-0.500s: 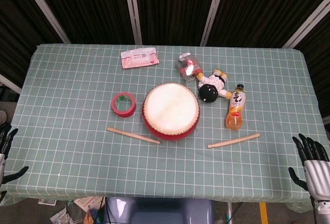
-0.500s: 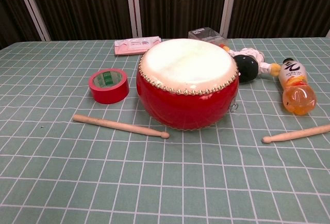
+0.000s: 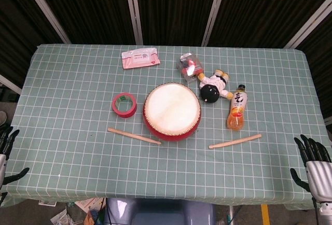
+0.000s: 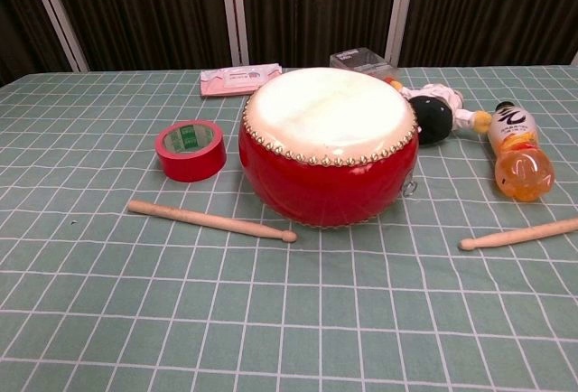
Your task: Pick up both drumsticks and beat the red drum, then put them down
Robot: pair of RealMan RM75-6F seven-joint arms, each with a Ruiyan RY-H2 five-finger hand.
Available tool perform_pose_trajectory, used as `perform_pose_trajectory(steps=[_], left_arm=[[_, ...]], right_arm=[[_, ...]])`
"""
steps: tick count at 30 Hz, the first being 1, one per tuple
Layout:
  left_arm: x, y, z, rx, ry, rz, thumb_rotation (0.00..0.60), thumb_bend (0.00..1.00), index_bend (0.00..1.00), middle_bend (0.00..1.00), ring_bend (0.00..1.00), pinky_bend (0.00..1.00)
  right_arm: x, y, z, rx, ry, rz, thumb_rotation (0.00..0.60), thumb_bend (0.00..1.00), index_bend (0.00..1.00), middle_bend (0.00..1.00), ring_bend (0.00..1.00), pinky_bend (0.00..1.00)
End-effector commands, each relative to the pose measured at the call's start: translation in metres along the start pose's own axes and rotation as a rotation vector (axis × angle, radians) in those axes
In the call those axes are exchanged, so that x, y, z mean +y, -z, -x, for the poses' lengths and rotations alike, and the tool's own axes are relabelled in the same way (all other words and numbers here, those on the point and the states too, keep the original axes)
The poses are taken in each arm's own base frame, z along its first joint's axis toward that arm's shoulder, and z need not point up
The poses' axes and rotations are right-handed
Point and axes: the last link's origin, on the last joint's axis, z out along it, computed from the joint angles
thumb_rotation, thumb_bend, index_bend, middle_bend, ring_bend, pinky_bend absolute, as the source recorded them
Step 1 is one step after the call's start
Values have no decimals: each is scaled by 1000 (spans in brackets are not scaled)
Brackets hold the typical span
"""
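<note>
Red drum standing upright at the centre of the tabletop, which carries a green checked cloth; pale skin facing up, brass studs around the rim. Left drumstick lying flat on the cloth just in front of the drum and to its left, tip towards the drum, close to its base but, as the chest view shows, not touching it. Right drumstick lying flat in front and to the right of the drum, well apart from it, its tip pointing towards the drum. Left hand at the lower left corner of the head view, over the tabletop edge, fingers spread wide, holding nothing. Right hand at the lower right corner, above the cloth near the tabletop edge, fingers likewise spread wide and empty. Neither hand appears in the chest view. Both hands lie well apart from the drumsticks. Tape roll, red, flat beside the drum on its left. Wipes pack near the far edge. Clear box behind the drum, with a doll lying just to its right. Bottle of orange drink on its side, between the doll and the right drumstick. Compared with the earlier frames, nothing has visibly shifted: drum, drumsticks and both hands keep the same positions
</note>
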Motion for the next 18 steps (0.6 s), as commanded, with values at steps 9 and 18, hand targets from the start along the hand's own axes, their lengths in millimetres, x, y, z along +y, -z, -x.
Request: perform_pose_trajectory(steps=[9, 18], left_arm=[[24, -29, -4, -3, -13, 65, 600, 143, 235, 836, 831, 921], [80, -91, 14, -88, -32, 139, 600, 213, 457, 1000, 1000, 1000]], right_arm=[[0, -1, 1, -6, -2, -2, 600, 390, 0, 0, 0, 87], [-1, -1, 1, -13, -8, -2, 600, 390, 0, 0, 0, 87]])
